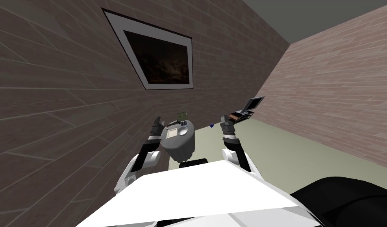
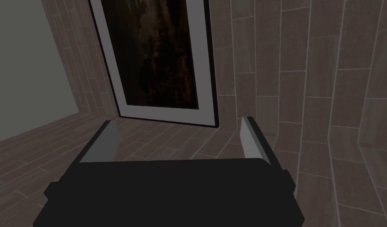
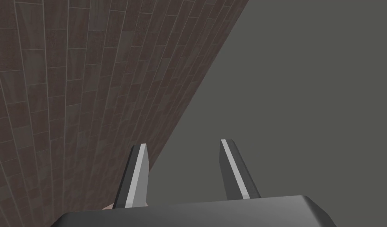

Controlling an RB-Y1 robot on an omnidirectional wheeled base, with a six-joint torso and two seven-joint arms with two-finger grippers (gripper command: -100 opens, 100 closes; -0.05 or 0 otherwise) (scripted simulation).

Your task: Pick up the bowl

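On the round grey table (image 1: 180, 146) between my spread-open left gripper (image 1: 158, 120) and right gripper (image 1: 224, 118), the small pale bowl (image 1: 182, 130) probably needs one lowered squarely over its rim.

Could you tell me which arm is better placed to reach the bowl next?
Probably the left: the left gripper, open, is beside the round table, nearer the bowl; the right gripper, also open, is farther off.

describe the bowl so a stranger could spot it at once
Below the dark framed picture on the brick wall stands a small round grey table. The bowl sits on its top, round and pale, unlike the flat rectangular thing beside it.
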